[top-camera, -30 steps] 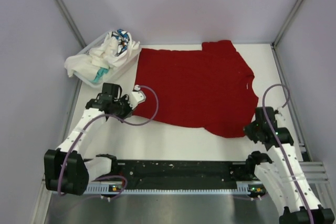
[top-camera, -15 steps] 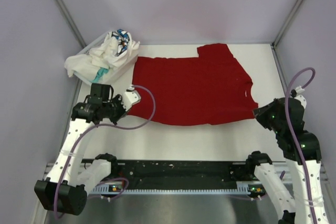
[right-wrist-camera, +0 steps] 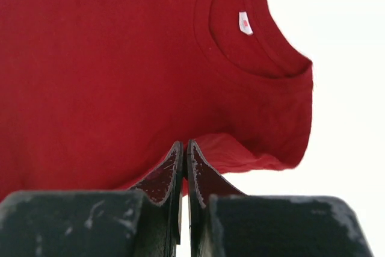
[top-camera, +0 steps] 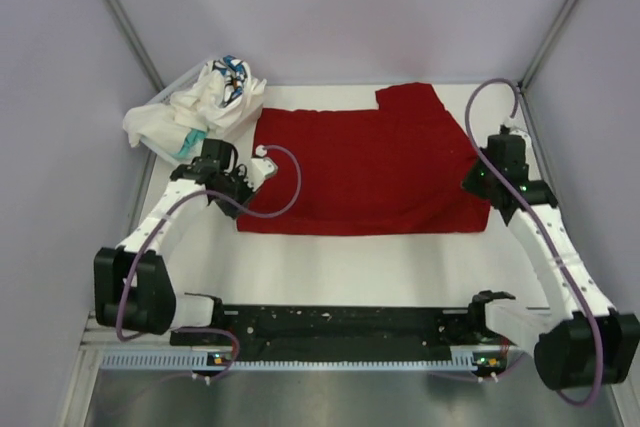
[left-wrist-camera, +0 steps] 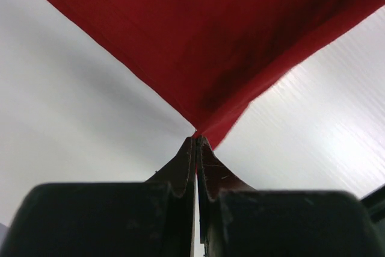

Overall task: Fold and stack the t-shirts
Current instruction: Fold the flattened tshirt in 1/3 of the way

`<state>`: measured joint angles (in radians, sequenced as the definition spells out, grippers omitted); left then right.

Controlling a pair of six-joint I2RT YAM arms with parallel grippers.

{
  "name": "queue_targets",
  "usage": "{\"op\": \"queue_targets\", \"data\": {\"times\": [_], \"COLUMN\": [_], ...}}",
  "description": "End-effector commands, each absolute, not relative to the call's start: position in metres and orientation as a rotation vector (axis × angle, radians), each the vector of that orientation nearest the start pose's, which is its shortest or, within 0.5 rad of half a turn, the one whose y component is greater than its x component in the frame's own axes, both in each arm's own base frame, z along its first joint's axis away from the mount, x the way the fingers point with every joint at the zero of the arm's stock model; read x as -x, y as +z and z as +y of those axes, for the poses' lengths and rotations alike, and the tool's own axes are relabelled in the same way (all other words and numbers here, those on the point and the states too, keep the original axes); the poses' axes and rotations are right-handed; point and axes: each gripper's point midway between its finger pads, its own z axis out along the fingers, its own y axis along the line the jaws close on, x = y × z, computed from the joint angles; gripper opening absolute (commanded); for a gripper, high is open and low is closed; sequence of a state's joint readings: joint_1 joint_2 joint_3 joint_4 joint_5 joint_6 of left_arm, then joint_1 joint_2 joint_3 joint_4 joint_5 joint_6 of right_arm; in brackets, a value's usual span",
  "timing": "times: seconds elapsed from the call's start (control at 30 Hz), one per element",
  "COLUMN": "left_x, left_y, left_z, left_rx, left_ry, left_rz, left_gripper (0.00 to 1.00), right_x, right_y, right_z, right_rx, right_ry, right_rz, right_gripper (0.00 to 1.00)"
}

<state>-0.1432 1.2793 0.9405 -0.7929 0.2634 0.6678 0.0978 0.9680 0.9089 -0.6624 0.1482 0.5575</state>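
A red t-shirt (top-camera: pixel 365 167) lies on the white table, its near edge folded over towards the back. My left gripper (top-camera: pixel 245 185) is shut on the shirt's left hem corner; the left wrist view shows the red cloth (left-wrist-camera: pixel 198 58) pinched at the fingertips and lifted off the table. My right gripper (top-camera: pixel 478 179) is shut on the shirt's right edge; the right wrist view shows the cloth (right-wrist-camera: pixel 120 70) with its collar and white label (right-wrist-camera: pixel 244 22) beyond the shut jaws.
A pile of white and patterned t-shirts (top-camera: pixel 205 102) sits in a basket at the back left. Purple walls and metal frame posts enclose the table (top-camera: pixel 340 267). A black rail (top-camera: pixel 340 322) runs along the near edge.
The right gripper has carried the shirt's near edge up and back over the shirt, folding it. The right arm swung from the near right corner to beside the collar.
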Motion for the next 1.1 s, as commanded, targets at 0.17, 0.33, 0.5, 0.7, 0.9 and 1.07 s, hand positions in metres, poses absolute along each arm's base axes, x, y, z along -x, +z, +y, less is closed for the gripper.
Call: {"op": "queue_targets", "data": {"times": [0.17,0.33,0.5,0.7,0.9,1.07], "left_x": [-0.36,-0.383,-0.396,-0.401,-0.409,-0.415], "left_y": [0.098,0.094,0.089,0.081,0.073,0.067], "left_z": [-0.057,-0.049,-0.048,-0.047,-0.047,-0.041], "left_rx": [-1.013,-1.011,-1.018,-1.015,-1.021,-0.997], "left_ry": [-0.049,0.037,0.054,0.065,0.067,0.114], "left_rz": [2.356,2.362,2.367,2.393,2.41,2.438], "left_gripper": [0.0,0.0,0.0,0.0,0.0,0.0], "right_x": [-0.384,-0.413,-0.43,-0.432,-0.44,-0.456], "right_y": [0.162,0.162,0.154,0.162,0.136,0.125], "right_z": [0.022,0.007,0.011,-0.017,-0.006,-0.004], "right_rx": [-0.387,-0.402,-0.357,-0.457,-0.483,-0.541], "right_ry": [0.123,0.121,0.139,0.049,0.166,0.202], "right_rz": [2.208,2.204,2.244,2.206,2.238,2.237], "right_gripper": [0.0,0.0,0.0,0.0,0.0,0.0]}}
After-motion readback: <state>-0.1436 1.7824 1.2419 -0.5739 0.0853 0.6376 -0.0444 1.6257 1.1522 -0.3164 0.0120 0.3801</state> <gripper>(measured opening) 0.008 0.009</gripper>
